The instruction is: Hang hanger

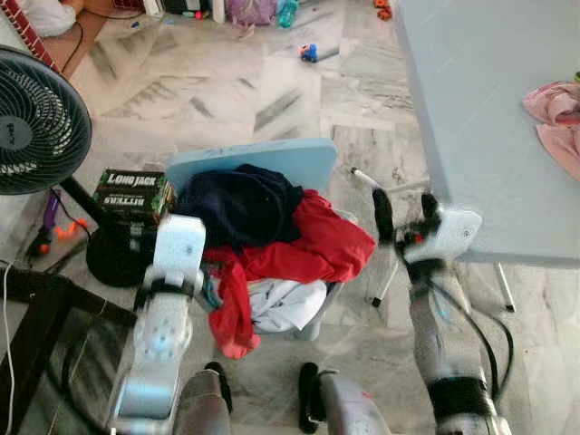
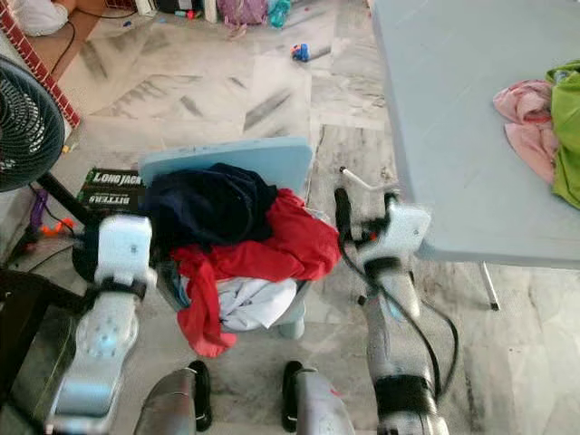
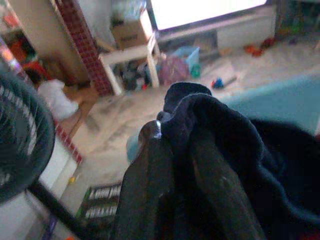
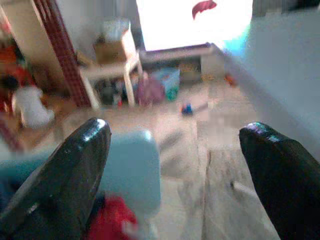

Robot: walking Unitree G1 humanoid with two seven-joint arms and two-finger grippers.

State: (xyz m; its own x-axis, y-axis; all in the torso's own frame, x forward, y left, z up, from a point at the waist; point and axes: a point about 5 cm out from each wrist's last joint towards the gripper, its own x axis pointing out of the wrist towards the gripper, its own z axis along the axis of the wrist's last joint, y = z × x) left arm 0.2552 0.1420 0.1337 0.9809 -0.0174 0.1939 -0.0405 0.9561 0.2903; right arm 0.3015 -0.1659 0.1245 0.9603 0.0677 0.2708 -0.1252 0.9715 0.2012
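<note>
Where clothes (image 1: pixel 272 245) bury the chair (image 1: pixel 272 161), a fan (image 1: pixel 36 122) stands beside.

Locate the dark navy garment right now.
The dark navy garment lies atop the clothes pile on the light blue chair, left of the red garment; left gripper is shut on it.

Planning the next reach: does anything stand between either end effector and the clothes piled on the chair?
Nothing visible does. The left end effector is pressed into the navy garment on top; the open right end effector hovers beside the red garment, with only air between them.
</note>
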